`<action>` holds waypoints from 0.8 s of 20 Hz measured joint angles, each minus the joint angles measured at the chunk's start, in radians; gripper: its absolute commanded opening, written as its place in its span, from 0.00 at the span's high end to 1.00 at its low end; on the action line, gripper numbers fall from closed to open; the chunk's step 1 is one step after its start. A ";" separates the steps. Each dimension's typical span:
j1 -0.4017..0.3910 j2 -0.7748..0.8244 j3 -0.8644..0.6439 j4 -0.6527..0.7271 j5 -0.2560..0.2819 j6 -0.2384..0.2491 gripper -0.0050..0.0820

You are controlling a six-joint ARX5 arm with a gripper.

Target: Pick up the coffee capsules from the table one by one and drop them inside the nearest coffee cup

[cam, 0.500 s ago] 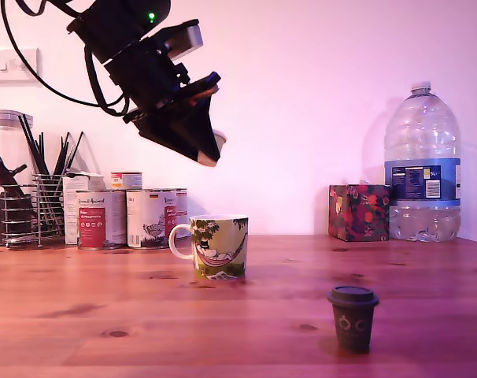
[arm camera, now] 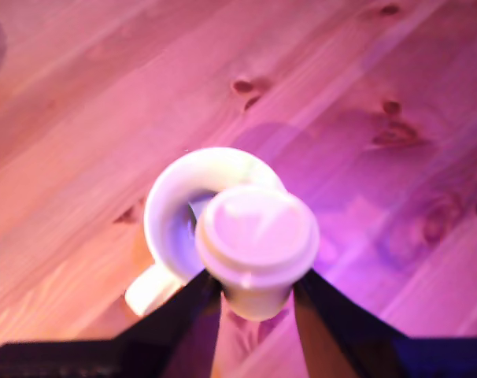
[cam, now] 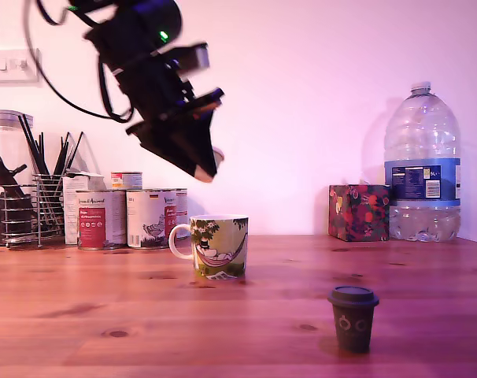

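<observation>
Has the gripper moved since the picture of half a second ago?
Yes. The gripper, holding a coffee capsule, has come lower, closer to the rim of the coffee cup below it.

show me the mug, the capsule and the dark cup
mug (cam: 220, 248): exterior view, on its painted side
capsule (arm camera: 256, 232): wrist view, on its flat face
dark cup (cam: 353, 324): exterior view, on its body

In the wrist view, the pale cream tapered capsule (arm camera: 256, 236) covers part of the white ceramic mug (arm camera: 215, 163), whose mouth is blurred. At the exterior view's upper left, the black robot arm (cam: 140, 35) is cut off by the frame's top. The print on the red-and-white tins (cam: 92, 220) is too small to read.
</observation>
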 measured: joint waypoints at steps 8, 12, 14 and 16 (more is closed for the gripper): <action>0.000 0.197 0.218 -0.159 -0.001 0.000 0.71; -0.001 0.212 0.218 -0.170 -0.006 0.000 0.71; -0.001 0.212 0.218 -0.171 -0.010 0.000 0.71; -0.001 0.212 0.218 -0.177 -0.011 0.002 0.71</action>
